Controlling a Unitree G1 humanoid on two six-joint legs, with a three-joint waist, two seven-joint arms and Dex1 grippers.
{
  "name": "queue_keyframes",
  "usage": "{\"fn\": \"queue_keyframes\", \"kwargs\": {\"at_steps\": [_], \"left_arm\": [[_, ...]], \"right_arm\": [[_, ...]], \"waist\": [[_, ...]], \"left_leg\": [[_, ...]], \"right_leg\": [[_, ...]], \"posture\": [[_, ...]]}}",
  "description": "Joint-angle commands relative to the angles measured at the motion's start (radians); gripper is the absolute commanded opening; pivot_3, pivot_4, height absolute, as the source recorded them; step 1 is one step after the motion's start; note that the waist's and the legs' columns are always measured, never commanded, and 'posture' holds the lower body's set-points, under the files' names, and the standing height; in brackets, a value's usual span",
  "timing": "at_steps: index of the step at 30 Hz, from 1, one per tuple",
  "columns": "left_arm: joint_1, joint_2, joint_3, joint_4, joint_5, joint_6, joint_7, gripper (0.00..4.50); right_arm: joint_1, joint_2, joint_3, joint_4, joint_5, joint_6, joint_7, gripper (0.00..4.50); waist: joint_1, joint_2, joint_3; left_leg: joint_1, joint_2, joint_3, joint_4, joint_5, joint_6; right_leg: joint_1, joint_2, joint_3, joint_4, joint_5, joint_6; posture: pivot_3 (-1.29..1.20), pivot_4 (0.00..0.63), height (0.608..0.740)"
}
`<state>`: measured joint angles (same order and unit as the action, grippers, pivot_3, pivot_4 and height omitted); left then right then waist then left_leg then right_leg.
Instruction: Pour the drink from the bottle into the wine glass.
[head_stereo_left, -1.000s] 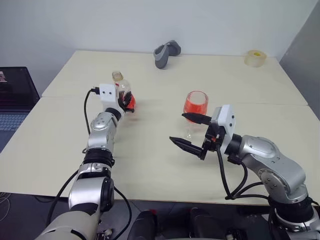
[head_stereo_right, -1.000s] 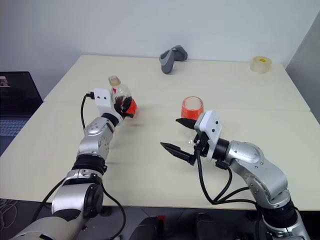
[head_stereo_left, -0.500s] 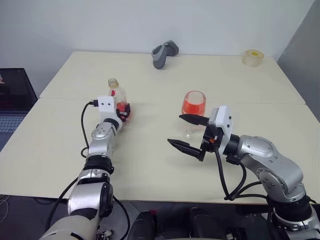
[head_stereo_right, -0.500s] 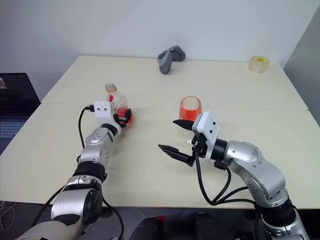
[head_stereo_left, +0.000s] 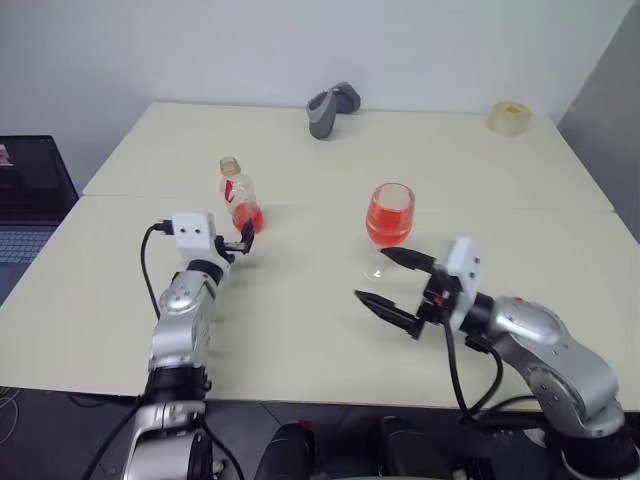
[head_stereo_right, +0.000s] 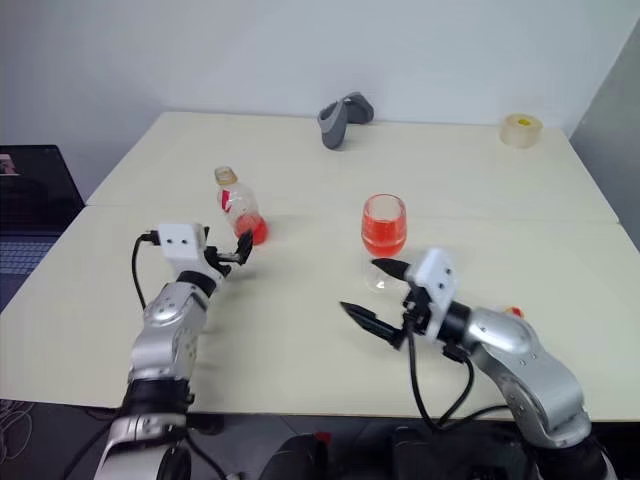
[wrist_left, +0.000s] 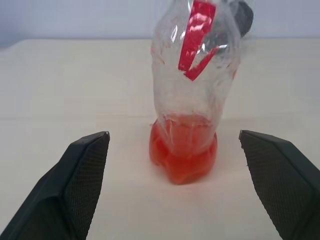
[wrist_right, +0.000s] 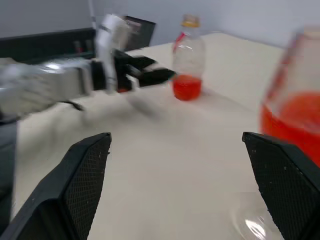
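The bottle (head_stereo_left: 241, 196) stands upright on the table, left of centre, with a little red drink (wrist_left: 183, 155) left in its base. My left gripper (head_stereo_left: 244, 238) is open just short of the bottle, on the near side, its fingers (wrist_left: 82, 180) apart on either side and not touching it. The wine glass (head_stereo_left: 390, 216) stands right of centre, its bowl about half full of red drink. My right gripper (head_stereo_left: 372, 274) is open in front of the glass foot, pointing left, with nothing between its fingers.
A grey curved object (head_stereo_left: 331, 106) lies at the back of the table (head_stereo_left: 300, 330), and a roll of tape (head_stereo_left: 508, 116) sits at the back right corner. A laptop (head_stereo_left: 30, 195) stands beyond the table's left edge.
My left gripper has opened, let go of the bottle and drawn back towards me; the bottle now stands upright alone. My right gripper has sunk and shifted right, still open.
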<state>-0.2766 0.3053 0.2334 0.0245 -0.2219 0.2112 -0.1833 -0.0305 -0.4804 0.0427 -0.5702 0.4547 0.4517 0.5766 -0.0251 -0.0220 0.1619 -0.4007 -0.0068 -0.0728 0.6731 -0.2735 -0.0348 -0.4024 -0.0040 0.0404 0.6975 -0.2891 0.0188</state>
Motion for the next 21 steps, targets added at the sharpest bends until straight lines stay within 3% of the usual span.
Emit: {"fn": "queue_keyframes", "kwargs": {"at_steps": [1, 5, 10, 21], "left_arm": [[0.062, -0.006, 0.006, -0.178, 0.017, 0.037, 0.046, 4.45], [0.129, -0.026, -0.005, -0.247, 0.030, 0.035, 0.068, 4.45], [0.197, -0.042, -0.004, -0.276, 0.055, 0.004, 0.081, 4.45], [0.249, -0.038, -0.001, -0.243, 0.077, -0.088, 0.058, 4.45]], "right_arm": [[0.053, 0.079, -0.071, 0.096, -0.106, -0.215, -0.085, 4.50], [0.053, 0.178, -0.105, 0.261, -0.203, -0.390, -0.181, 4.50], [0.004, 0.234, -0.133, 0.399, -0.229, -0.478, -0.227, 4.50], [-0.051, 0.229, -0.154, 0.531, -0.275, -0.577, -0.234, 4.50]], "waist": [[0.000, 0.000, 0.000], [-0.001, 0.000, -0.001], [-0.001, 0.001, -0.001], [-0.001, 0.001, -0.001]], "left_leg": [[0.001, 0.000, 0.000, 0.000, 0.000, 0.000], [0.003, 0.000, 0.001, -0.002, 0.000, 0.000], [0.004, 0.000, 0.001, -0.003, 0.000, 0.000], [0.009, 0.000, 0.003, -0.008, 0.000, 0.000]], "right_leg": [[0.001, 0.000, 0.000, 0.000, 0.000, 0.000], [0.002, 0.000, 0.000, 0.000, 0.000, 0.000], [0.002, 0.001, 0.001, 0.000, 0.000, 0.000], [0.006, 0.001, 0.002, -0.003, 0.000, 0.000]], "posture": [[0.00, 0.150, 0.740], [0.00, 0.150, 0.740], [0.00, 0.150, 0.740], [0.00, 0.150, 0.740]]}}
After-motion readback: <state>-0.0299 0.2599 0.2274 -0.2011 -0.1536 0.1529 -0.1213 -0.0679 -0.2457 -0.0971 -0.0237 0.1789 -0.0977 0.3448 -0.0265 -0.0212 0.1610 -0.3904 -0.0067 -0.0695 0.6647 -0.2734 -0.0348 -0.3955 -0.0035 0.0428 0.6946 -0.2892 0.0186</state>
